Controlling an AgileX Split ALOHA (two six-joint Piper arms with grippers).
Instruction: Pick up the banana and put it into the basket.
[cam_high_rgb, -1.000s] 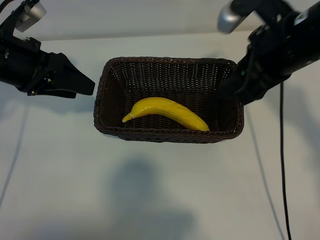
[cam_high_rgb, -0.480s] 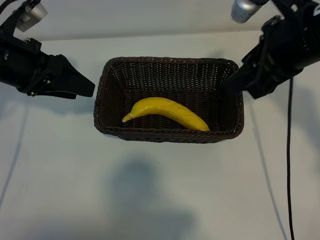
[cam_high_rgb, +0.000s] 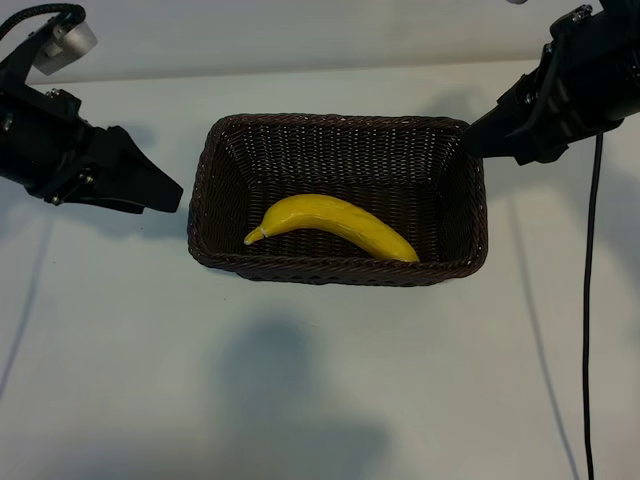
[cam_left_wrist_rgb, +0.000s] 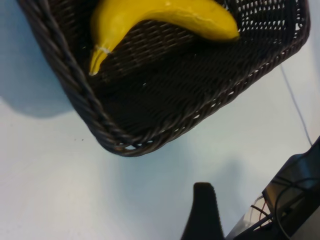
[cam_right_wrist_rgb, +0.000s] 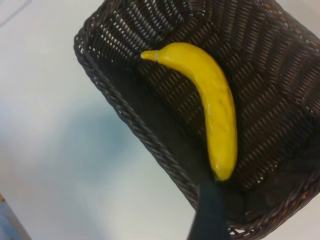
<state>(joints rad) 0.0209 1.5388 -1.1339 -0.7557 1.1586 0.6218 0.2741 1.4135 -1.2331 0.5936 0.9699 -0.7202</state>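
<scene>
The yellow banana (cam_high_rgb: 330, 226) lies flat inside the dark brown wicker basket (cam_high_rgb: 338, 121), along its near wall, stem tip to the left. It also shows in the left wrist view as banana (cam_left_wrist_rgb: 165, 15) in basket (cam_left_wrist_rgb: 85, 102), and in the right wrist view as banana (cam_right_wrist_rgb: 216, 110) in basket (cam_right_wrist_rgb: 131, 120). My left gripper (cam_high_rgb: 170, 192) hangs open just left of the basket, holding nothing. My right gripper (cam_high_rgb: 474, 142) is open and empty above the basket's far right corner. Each wrist view shows only one dark finger: fingertip (cam_left_wrist_rgb: 203, 200) and fingertip (cam_right_wrist_rgb: 212, 210).
The basket stands mid-table on a white surface. A black cable (cam_high_rgb: 590, 300) runs down the table's right side. Dark equipment with wires (cam_left_wrist_rgb: 295, 195) shows past the table edge in the left wrist view.
My right gripper has drawn back up and to the right, off the basket's right end. The left arm has shifted slightly left. The banana has not moved.
</scene>
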